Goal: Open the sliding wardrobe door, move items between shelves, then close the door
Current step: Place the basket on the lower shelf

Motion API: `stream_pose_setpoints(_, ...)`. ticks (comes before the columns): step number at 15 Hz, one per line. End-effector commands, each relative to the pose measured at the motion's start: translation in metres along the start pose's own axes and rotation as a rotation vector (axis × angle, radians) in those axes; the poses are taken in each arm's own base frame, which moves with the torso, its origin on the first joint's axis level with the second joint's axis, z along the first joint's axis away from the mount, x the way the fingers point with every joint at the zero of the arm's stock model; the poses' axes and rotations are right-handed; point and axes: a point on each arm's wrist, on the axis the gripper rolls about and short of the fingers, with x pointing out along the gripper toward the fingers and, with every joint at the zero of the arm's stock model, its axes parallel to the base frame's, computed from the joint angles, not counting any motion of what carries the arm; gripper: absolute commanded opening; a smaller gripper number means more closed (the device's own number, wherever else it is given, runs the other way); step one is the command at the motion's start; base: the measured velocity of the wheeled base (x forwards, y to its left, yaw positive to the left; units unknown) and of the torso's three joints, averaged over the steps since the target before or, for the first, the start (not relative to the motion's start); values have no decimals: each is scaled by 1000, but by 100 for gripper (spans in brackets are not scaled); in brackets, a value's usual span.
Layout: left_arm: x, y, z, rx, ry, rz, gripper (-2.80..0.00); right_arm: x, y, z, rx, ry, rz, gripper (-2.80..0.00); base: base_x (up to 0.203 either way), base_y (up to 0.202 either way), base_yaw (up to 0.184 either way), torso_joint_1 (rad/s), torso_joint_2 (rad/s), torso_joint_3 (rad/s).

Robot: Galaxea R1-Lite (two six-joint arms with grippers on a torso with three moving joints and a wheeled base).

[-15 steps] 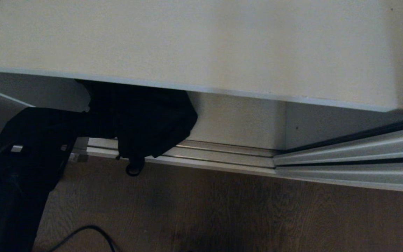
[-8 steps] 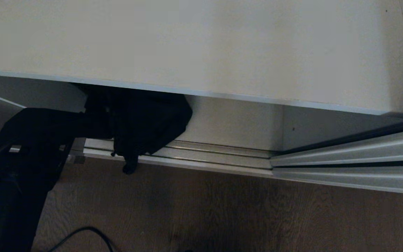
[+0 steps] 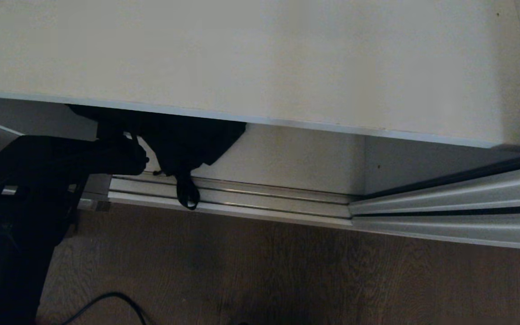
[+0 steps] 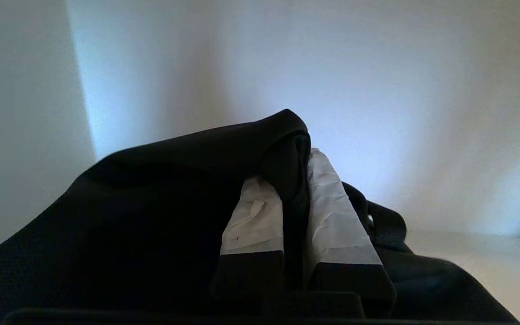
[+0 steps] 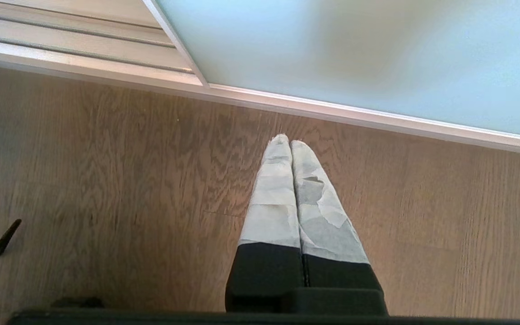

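The black bag (image 4: pixel 151 212) is one of the items. My left gripper (image 4: pixel 289 167) is shut on a fold of its fabric, taped fingers (image 4: pixel 332 212) on either side. In the head view the bag (image 3: pixel 183 140) hangs just below the front edge of a white shelf (image 3: pixel 260 58), partly hidden under it, with its strap loop (image 3: pixel 188 195) dangling over the floor track (image 3: pixel 264 198). The left arm (image 3: pixel 52 167) reaches in from the left. My right gripper (image 5: pixel 289 143) is shut on nothing above the wooden floor, near the bottom frame of the frosted sliding wardrobe door (image 5: pixel 355 54).
White side and back walls (image 4: pixel 287 58) enclose the compartment around the bag, with a lower white board (image 4: pixel 467 253) beneath. A black cable (image 3: pixel 106 300) lies on the wooden floor (image 3: pixel 309 280) in front of the wardrobe.
The left gripper has tilted and carried the bag deeper under the shelf edge, so less of it shows. The strap loop now hangs further right over the track. The right arm has not moved.
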Motion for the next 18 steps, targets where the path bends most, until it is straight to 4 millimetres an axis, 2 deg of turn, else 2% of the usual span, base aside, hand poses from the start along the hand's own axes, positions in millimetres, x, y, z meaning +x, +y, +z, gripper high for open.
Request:
stream_pose_setpoints(1, -10, 2, -18, 41, 35, 11, -280, 0, 0, 0, 0, -2, 0, -280, 0, 0, 0, 0, 0, 0)
stream_pose_setpoints(5, -25, 6, -42, 120, 80, 141, -280, 0, 0, 0, 0, -1, 0, -280, 0, 0, 0, 0, 0, 0)
stream_pose_setpoints(9, -31, 13, -45, 135, 58, 243, -280, 0, 0, 0, 0, -1, 0, -280, 0, 0, 0, 0, 0, 0)
stream_pose_setpoints(13, -32, 13, -44, 157, 44, 266, -280, 0, 0, 0, 0, -1, 0, -280, 0, 0, 0, 0, 0, 0)
stream_pose_setpoints(14, -32, 14, -44, 161, 44, 283, -76, 0, 0, 0, 0, -1, 0, -280, 0, 0, 0, 0, 0, 0)
stream_pose_setpoints(15, -32, 14, -45, 178, 46, 306, 0, 0, 0, 0, 0, -1, 0, -280, 0, 0, 0, 0, 0, 0)
stream_pose_setpoints(18, -33, 19, -45, 192, 50, 307, 0, 0, 0, 0, 0, -1, 0, -280, 0, 0, 0, 0, 0, 0)
